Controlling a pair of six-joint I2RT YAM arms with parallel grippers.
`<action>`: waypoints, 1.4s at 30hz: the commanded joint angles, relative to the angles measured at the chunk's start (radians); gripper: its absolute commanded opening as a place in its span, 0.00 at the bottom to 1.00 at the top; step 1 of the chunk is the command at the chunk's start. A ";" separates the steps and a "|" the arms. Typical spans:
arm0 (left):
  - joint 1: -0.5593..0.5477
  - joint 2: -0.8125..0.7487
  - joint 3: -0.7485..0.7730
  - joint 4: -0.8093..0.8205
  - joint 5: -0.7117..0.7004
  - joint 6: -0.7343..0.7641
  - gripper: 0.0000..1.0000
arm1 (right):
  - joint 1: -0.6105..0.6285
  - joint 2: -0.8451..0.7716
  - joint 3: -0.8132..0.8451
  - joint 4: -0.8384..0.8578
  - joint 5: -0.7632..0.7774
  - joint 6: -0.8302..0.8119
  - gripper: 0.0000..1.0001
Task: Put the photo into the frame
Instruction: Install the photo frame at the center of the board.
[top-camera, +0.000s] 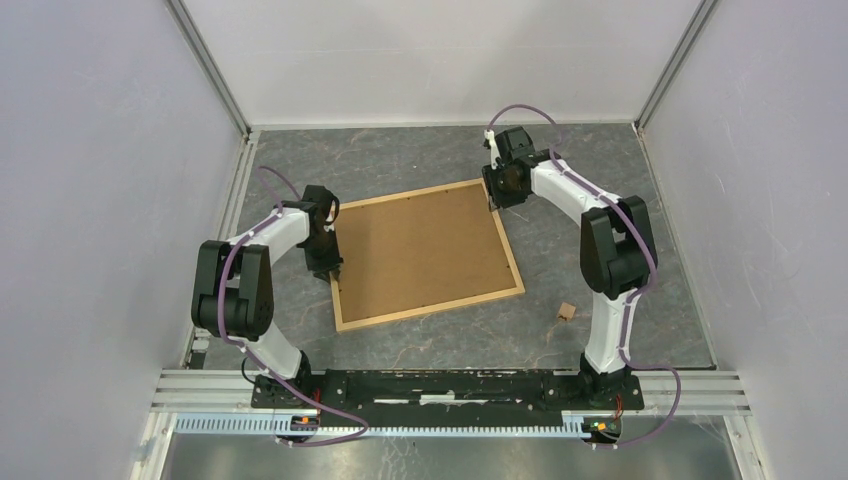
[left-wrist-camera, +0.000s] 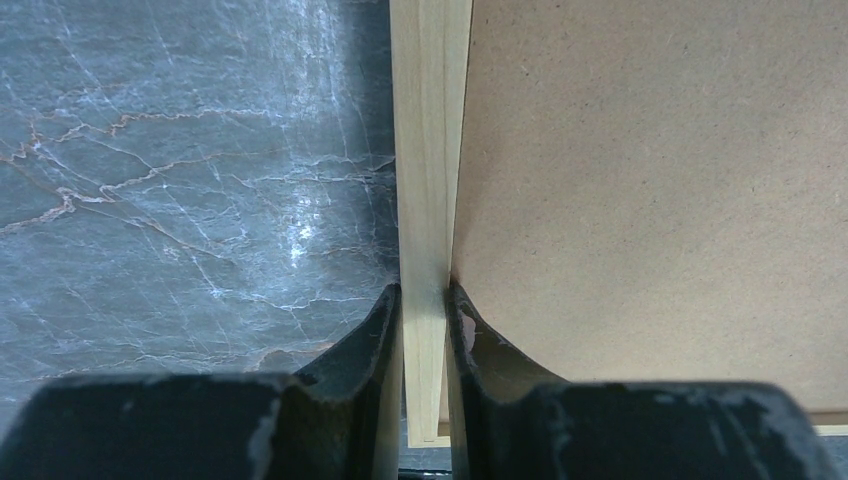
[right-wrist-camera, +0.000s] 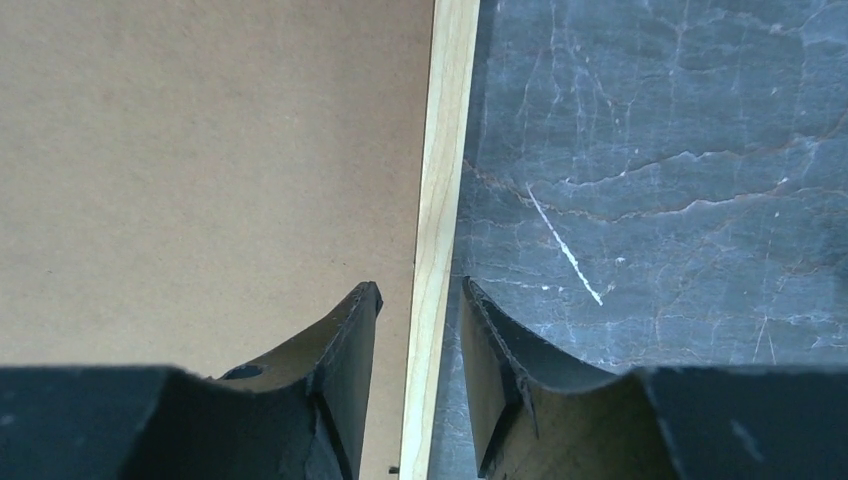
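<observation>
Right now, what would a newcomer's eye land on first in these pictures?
The frame lies back-up in the middle of the table, brown board ringed by pale wood. The left jaws pinch its left edge strip, while the right jaws straddle its right edge, open. A small wooden block lies apart off its near right corner.

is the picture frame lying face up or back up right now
Back up, lying flat: the light wooden rectangular picture frame shows its plain brown fibreboard back panel on top in all three views.
</observation>
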 joint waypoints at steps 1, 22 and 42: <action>-0.007 -0.041 0.003 0.013 -0.034 0.051 0.02 | -0.005 0.014 0.030 -0.038 -0.001 -0.017 0.39; -0.008 -0.038 0.008 0.013 -0.030 0.052 0.02 | -0.005 0.084 0.038 -0.062 0.048 -0.038 0.34; -0.015 -0.038 0.005 0.013 -0.033 0.051 0.02 | -0.011 0.145 0.055 -0.050 0.040 -0.035 0.34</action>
